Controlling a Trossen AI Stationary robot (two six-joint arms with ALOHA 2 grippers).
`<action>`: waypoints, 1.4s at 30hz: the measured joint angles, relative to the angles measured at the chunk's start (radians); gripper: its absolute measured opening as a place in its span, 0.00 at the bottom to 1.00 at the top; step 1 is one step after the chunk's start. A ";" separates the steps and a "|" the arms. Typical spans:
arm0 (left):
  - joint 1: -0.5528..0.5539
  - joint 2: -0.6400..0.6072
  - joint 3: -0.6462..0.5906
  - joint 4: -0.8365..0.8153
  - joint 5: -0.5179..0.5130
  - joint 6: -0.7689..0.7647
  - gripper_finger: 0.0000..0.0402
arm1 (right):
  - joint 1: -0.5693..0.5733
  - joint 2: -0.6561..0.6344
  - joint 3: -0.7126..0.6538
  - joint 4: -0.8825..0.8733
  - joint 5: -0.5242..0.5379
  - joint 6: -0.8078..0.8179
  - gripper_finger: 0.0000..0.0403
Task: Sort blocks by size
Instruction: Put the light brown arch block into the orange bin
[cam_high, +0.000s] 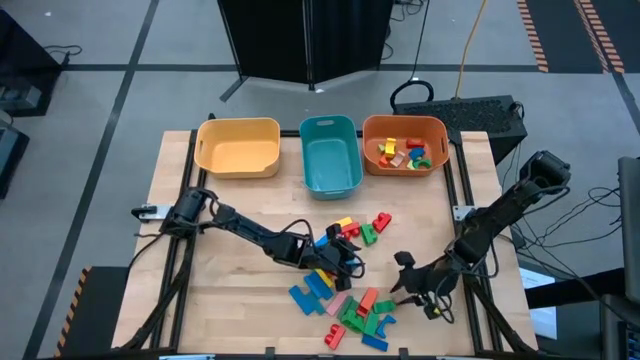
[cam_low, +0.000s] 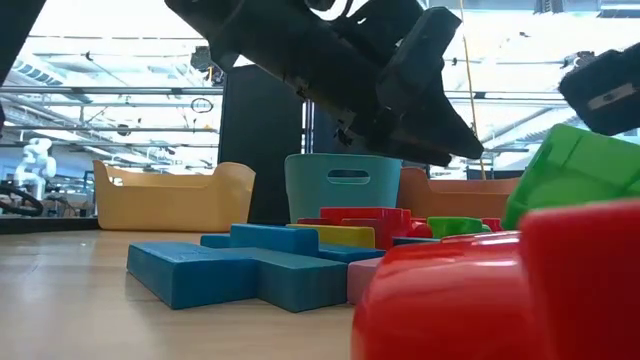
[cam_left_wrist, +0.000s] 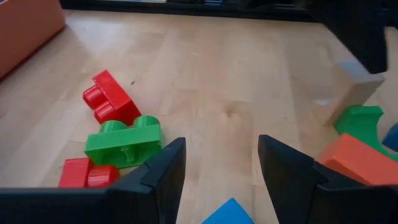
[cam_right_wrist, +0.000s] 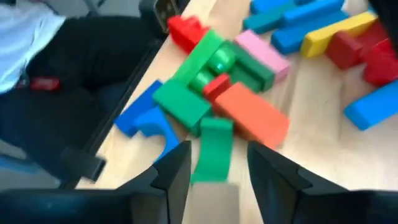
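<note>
currently, room: open lab floor with grey tiles and striped tape lines around the table; a dark cabinet stands behind the bins; cables and a black keyboard (cam_high: 470, 108) lie near the back right corner; the low view shows bright ceiling lights.
surface: pale wooden table (cam_high: 260, 200) with black rails along its sides.
bins: yellow bin (cam_high: 238, 146), teal bin (cam_high: 330, 152) and orange bin (cam_high: 404, 143) in a row at the far edge; only the orange bin holds small pieces, the other two look empty.
blocks: most of the blocks (cam_high: 345, 290) lie in a loose heap at the front centre; blue bars, green and red bricks, an orange brick and a pink piece touch or overlap.
left gripper (cam_high: 348, 262): low over the near edge of the heap, fingers partly open, nothing between them in its wrist view.
right gripper (cam_high: 408, 285): at the heap's right side, fingers partly apart with a green block (cam_right_wrist: 214, 149) just ahead of the gap; whether it has hold of it i cannot tell.
risk, arms: both grippers work the same heap and stand near each other, so a reach could bring them into contact.
risk, heap: packed pieces may get shoved or dragged along with the one picked.
risk, edge: blocks near the front edge could be knocked off the table.
</note>
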 joint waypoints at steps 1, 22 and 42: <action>0.001 0.000 0.000 0.000 0.000 0.000 0.48 | 0.002 0.000 0.000 -0.013 -0.004 0.001 0.40; 0.023 0.000 0.000 0.003 0.000 -0.002 0.48 | 0.018 0.000 -0.001 -0.217 0.102 0.008 0.79; 0.027 0.000 0.000 0.002 0.000 -0.002 0.48 | 0.033 0.086 -0.001 -0.114 0.130 0.006 0.78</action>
